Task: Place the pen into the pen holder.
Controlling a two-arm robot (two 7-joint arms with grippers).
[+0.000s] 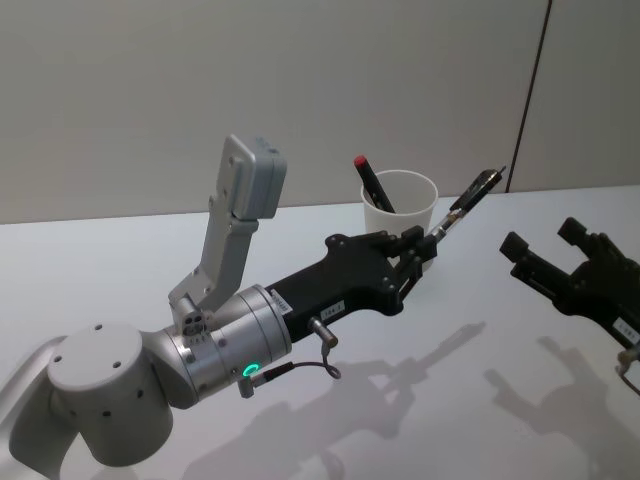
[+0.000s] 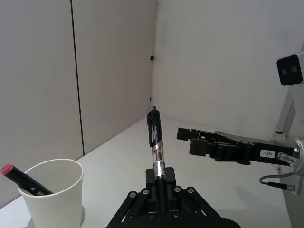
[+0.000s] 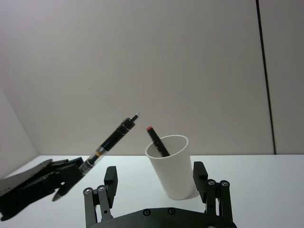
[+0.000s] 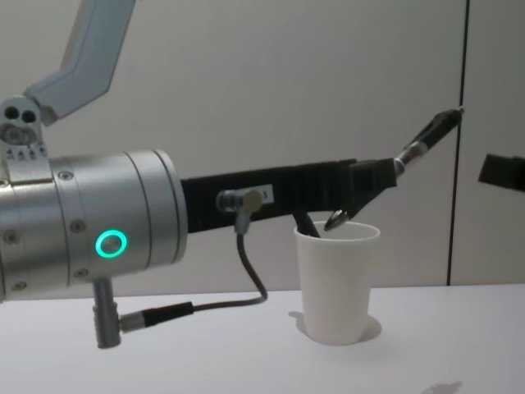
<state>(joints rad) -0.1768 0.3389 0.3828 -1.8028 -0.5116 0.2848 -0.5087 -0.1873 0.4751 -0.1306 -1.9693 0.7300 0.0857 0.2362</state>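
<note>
The left gripper (image 1: pixel 420 248) is clamped on the pen (image 1: pixel 470 200), which slants up toward two o'clock. The chest view puts the pen's lower tip at the rim of the pen holder (image 4: pixel 336 279). The right wrist view shows that tip beside the holder, apart. At the holder's three o'clock, the right gripper (image 1: pixel 545 240) hovers over the tabletop (image 1: pixel 120 270), spread wide.

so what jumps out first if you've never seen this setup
The left gripper, at centre, clamps a black pen tilted up to the right, its lower tip just by the rim of the white paper cup. A red-capped marker already leans inside the cup, and the right gripper hangs open to the right.
</note>
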